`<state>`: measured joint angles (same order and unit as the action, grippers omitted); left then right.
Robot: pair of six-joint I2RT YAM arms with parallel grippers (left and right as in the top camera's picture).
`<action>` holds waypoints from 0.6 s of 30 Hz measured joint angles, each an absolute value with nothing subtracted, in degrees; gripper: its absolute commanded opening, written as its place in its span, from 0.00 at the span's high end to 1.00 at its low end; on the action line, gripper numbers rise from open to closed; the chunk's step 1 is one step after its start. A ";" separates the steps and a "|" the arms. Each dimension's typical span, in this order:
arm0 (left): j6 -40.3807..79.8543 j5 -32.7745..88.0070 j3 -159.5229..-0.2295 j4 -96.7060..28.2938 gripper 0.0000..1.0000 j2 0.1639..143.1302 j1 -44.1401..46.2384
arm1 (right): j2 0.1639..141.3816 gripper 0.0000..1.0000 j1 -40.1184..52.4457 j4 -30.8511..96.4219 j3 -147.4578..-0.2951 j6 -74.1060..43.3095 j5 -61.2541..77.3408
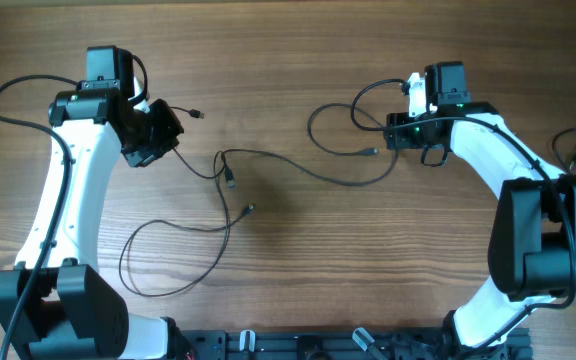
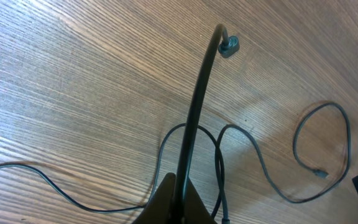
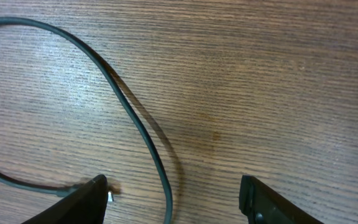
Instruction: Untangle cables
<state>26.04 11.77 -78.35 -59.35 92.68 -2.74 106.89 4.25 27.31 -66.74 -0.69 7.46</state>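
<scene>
Several thin dark cables (image 1: 268,158) lie looped across the wooden table. My left gripper (image 1: 171,128) hovers over the back left, shut on one cable (image 2: 197,106). That cable sticks out past the fingers to a small plug (image 2: 229,45), seen from overhead as a plug (image 1: 198,113). In the left wrist view my left gripper (image 2: 182,190) pinches it tight. My right gripper (image 1: 396,130) is at the back right, open just above the table. In its wrist view my right gripper (image 3: 173,183) straddles a cable (image 3: 148,137), untouched, with a silvery plug tip (image 3: 110,197) beside the left finger.
A large cable loop (image 1: 168,262) lies front left, ending in a plug (image 1: 249,209). Another loop (image 1: 333,125) curls beside the right gripper. The arms' own thick black leads (image 1: 13,95) hang at the far left and far right. The arm bases stand at the front corners.
</scene>
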 measured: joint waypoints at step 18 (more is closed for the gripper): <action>26.04 11.77 -78.32 -59.40 0.96 92.68 -2.74 | 106.89 0.31 4.25 25.12 -64.62 0.34 7.42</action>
